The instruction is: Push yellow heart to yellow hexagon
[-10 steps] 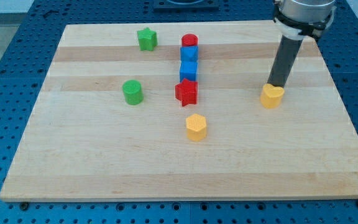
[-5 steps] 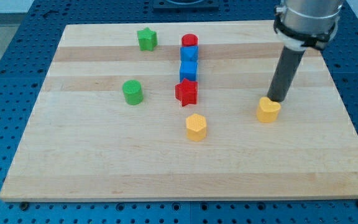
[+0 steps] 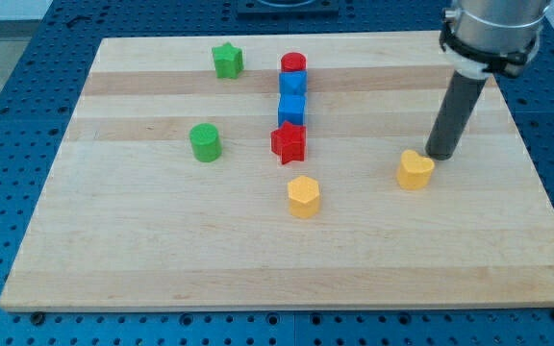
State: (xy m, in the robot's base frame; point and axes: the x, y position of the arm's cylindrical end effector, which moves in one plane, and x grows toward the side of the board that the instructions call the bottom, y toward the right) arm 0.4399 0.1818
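My tip (image 3: 440, 156) sits just off the yellow heart (image 3: 415, 170), on its upper-right side, toward the table's right edge. No hand on this rig, just a bare rod, so nothing opens or grips. The heart is in the right half of the tabletop, well apart from the yellow hexagon (image 3: 303, 196) near the middle. My worry: contact this far off-centre probably spins the heart or lets it slip past, steering it below the hexagon.

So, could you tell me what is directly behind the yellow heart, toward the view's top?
My tip stands just behind the yellow heart, toward the view's top right. The heart's upper edge covers the board there, so contact cannot be confirmed.
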